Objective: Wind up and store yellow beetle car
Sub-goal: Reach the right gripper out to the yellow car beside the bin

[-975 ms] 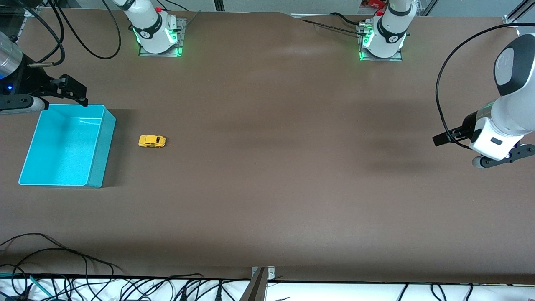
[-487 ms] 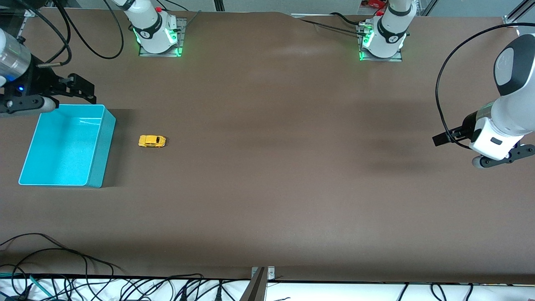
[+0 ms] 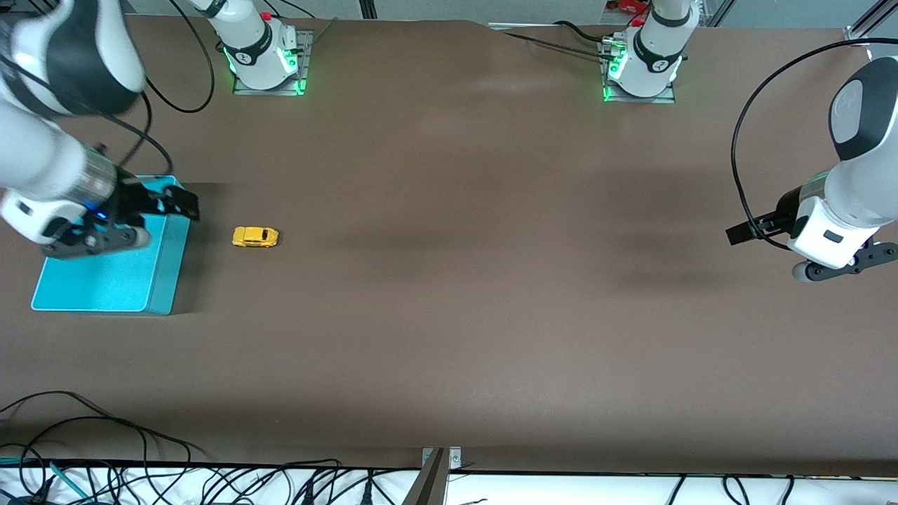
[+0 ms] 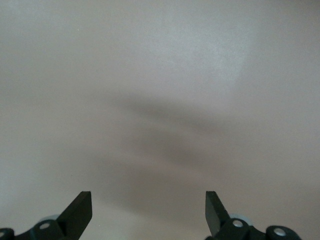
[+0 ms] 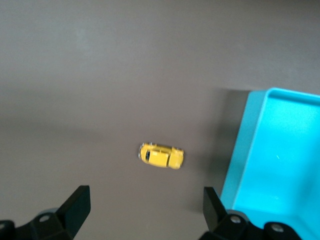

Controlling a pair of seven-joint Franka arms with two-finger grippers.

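Since the earlier frame, the right arm has swung in over the turquoise bin [image 3: 105, 280], carrying the right gripper [image 3: 184, 202] from the bin's farther edge to a position above its wall on the car's side; the left arm waits unchanged at its own end of the table [image 3: 491, 315]. Left gripper [image 3: 742, 233]: fingers spread wide, holding nothing, over bare tabletop. Right gripper: likewise released and empty, its fingertips [image 5: 75, 200] framing the table with the car between them in the right wrist view. Bin: open-topped, apparently empty, at the right arm's end. Yellow beetle car [image 3: 255, 236]: standing on its wheels on the table, just beside the bin and apart from it, toward the table's middle. Judged light, rigid and smooth-bodied, it is liable to roll; a grasp across its flanks, at mid-body, appears most secure.
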